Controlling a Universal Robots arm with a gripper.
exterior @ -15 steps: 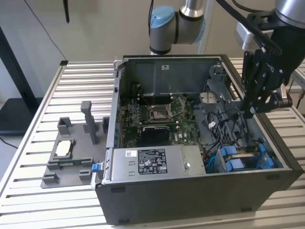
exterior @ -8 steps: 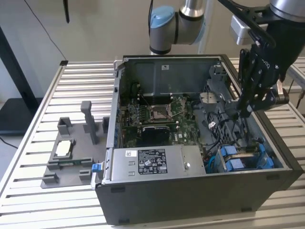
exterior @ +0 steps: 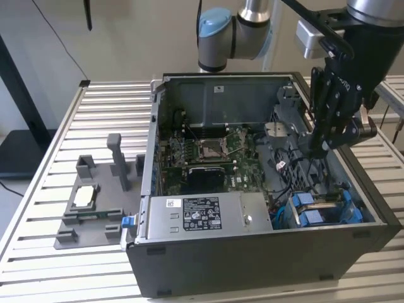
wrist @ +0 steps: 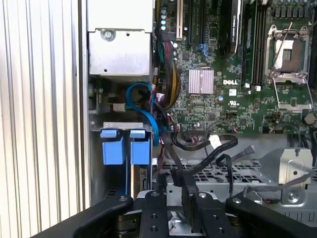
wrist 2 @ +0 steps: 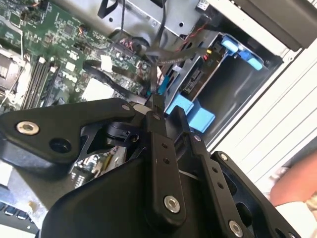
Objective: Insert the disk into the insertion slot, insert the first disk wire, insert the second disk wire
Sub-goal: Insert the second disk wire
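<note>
With the disk (exterior: 315, 213) already sitting in its slot (wrist: 94, 148), the gripper (exterior: 314, 150) is pinching a black wire plug (wrist 2: 157, 100) nearby, and is probably best keeping it square to the disk and pressing gently.

We see the blue bracket tabs of the disk (wrist: 113, 148) and part of its body between them; the rest lies hidden inside the insertion slot (wrist: 95, 148). In the exterior view the lower end of the tool (exterior: 314, 150) is lost among cables (exterior: 295, 172), and the arm (exterior: 233, 35) is cut off at the upper edge. The second wrist view's edge cuts a blurred shape (wrist 2: 297, 186) we cannot name.
</note>
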